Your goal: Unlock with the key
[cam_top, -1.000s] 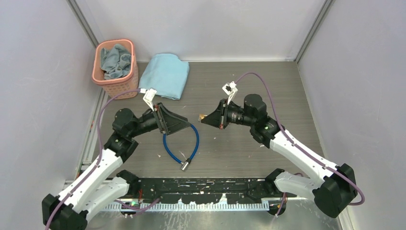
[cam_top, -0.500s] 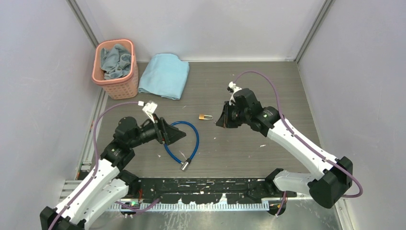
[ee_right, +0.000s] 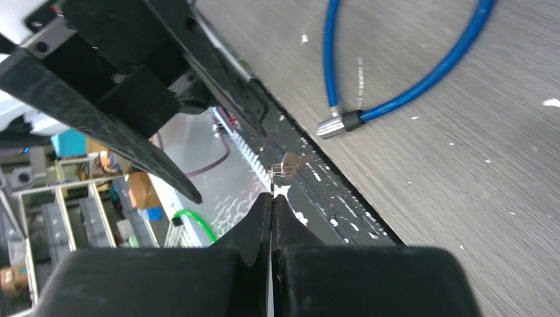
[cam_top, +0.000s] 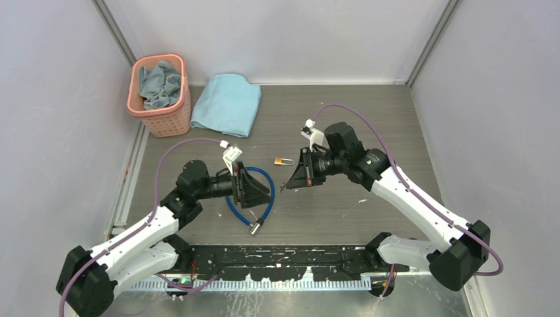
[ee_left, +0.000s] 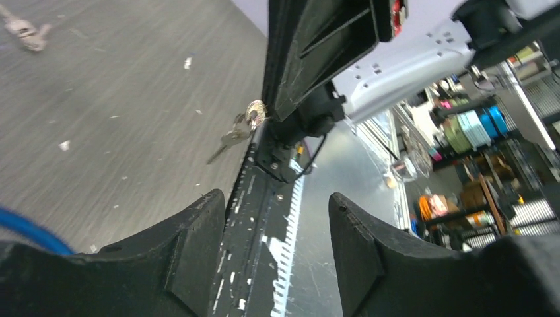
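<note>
1 key hangs, seemingly by its ring, from right gripper.

The right gripper, jaws together, pinches the key at its tips, near the blue cable.

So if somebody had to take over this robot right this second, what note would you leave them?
Left gripper: open, holding nothing, facing the right gripper's tip.
Right gripper: shut on the key, which dangles from its fingertips.
Padlock: lying on the table beyond both grippers, touched by neither.
Done: the key is picked up.
Left: hold the padlock, put the key in and turn it.
</note>
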